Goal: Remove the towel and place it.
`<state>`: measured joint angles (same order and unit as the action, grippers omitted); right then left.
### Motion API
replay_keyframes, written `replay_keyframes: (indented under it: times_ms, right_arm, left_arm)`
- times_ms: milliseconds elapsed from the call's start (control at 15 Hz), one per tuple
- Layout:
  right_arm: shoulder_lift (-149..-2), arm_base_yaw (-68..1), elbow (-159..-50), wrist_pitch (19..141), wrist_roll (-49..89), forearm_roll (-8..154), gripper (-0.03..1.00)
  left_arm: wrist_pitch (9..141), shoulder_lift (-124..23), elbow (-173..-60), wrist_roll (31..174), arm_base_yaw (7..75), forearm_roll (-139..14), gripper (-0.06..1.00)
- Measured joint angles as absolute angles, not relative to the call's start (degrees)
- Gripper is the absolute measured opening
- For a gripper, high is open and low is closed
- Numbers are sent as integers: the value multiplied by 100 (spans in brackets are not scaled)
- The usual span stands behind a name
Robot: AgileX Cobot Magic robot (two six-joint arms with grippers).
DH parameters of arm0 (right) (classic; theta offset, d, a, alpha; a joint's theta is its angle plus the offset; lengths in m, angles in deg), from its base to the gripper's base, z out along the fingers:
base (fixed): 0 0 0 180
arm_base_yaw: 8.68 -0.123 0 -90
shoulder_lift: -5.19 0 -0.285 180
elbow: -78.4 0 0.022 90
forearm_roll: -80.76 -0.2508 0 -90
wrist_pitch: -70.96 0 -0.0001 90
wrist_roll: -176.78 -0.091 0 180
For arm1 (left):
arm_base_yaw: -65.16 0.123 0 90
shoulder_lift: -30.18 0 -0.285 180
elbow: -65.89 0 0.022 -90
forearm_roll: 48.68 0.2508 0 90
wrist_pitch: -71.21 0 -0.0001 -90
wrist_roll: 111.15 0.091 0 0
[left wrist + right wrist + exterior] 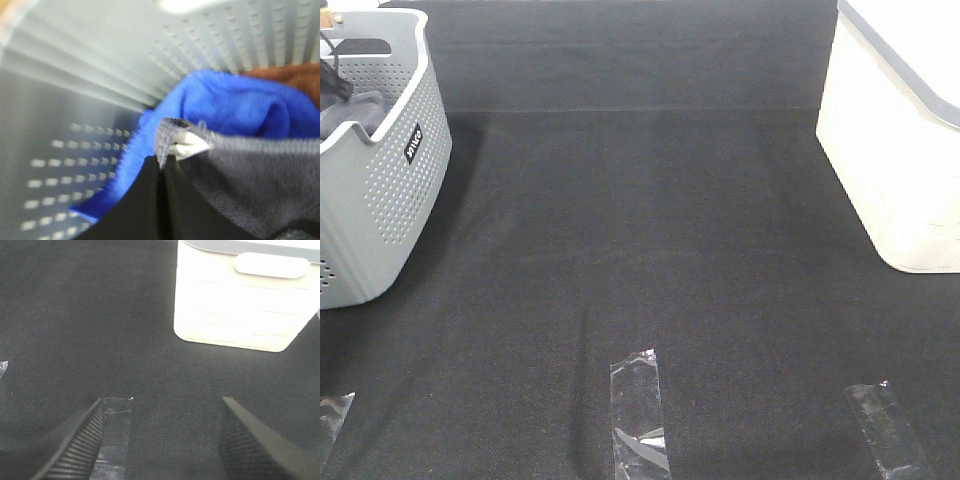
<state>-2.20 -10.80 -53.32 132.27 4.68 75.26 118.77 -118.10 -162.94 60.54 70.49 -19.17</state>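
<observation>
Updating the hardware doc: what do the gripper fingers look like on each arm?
Right gripper: two black wedge-shaped fingers with finely ribbed inner faces. Left gripper: plain matte black, tapering towards the tips, with the surface texture blurred. No cables or markings show in either wrist view.

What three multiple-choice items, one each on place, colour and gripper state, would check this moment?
1. Where is the towel? A. in the grey basket B. on the black mat C. in the white bin
2. What colour is the cloth beside it? A. red B. bright blue C. yellow
3. How is the right gripper? A. shut on the towel B. shut on tape C. open, empty
Key: 1 A, perforated grey walls surround it; 2 B, blue folds lie against the towel's hem; 3 C, its jaws stand wide apart with nothing between.
</observation>
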Motion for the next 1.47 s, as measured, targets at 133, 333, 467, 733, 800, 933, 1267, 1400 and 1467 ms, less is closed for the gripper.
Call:
replay_keyframes:
  times_ms: [133, 333, 467, 733, 800, 933, 1267, 1400, 1467]
  right_arm:
    - [-220, -1080, -5332, 13227, 468, 7526, 62]
    - [-220, -1080, -5332, 13227, 468, 7526, 62]
    - [-220, -1080, -5332, 13227, 468, 7526, 62]
    - [-220, -1080, -5332, 13227, 468, 7526, 62]
    - [-220, -1080, -5332, 13227, 468, 7526, 62]
    - [-220, -1080, -5332, 13227, 468, 7526, 62]
    - [-220, -1080, -5332, 13227, 468, 7526, 62]
    - [-220, -1080, -5332, 13227, 468, 7526, 62]
    - [-220, -1080, -5332, 13227, 468, 7526, 62]
  left_arm:
    - [11848, -11552, -16294, 6066, 7049, -2032, 0]
    - [11779, -11116, -16294, 6083, 7026, -2204, 0]
    - [11779, -10784, -16294, 6203, 6951, -2318, 0]
    - [11785, -10028, -16294, 6759, 6745, -3006, 0]
    - [11791, -9856, -16294, 6959, 6671, -3160, 0]
    - [11802, -9518, -16294, 7309, 6482, -3453, 0]
    - [11900, -8578, -16294, 7744, 5903, -4026, 0]
    - [11917, -8257, -16294, 7876, 5668, -4341, 0]
    - [11928, -8120, -16294, 7939, 5565, -4570, 0]
